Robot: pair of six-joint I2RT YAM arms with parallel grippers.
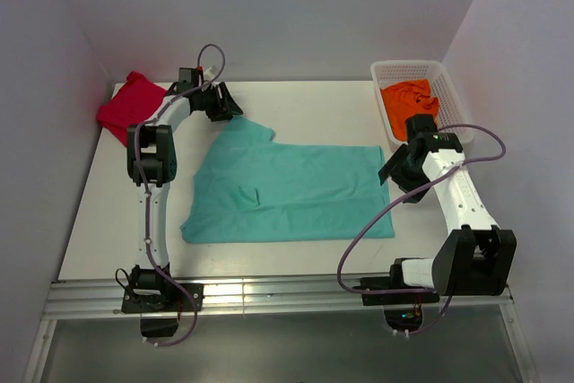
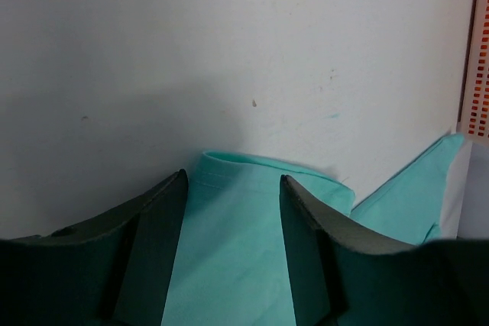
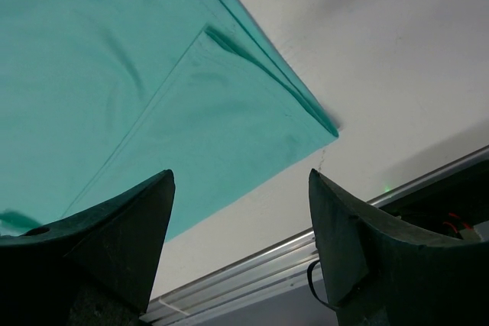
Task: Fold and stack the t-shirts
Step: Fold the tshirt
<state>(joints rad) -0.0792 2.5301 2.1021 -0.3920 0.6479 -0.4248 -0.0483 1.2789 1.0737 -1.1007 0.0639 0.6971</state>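
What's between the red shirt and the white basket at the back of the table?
In the top view, only the left claw, close to the red shirt; the rest of the way to the basket is bare table.

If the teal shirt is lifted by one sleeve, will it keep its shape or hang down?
Probably it hangs limp: the teal shirt lies flat and thin on the table. It looks light, since the cloth is thin. Pushed, it would likely bunch up rather than slide whole; a small wrinkle stands near its middle.
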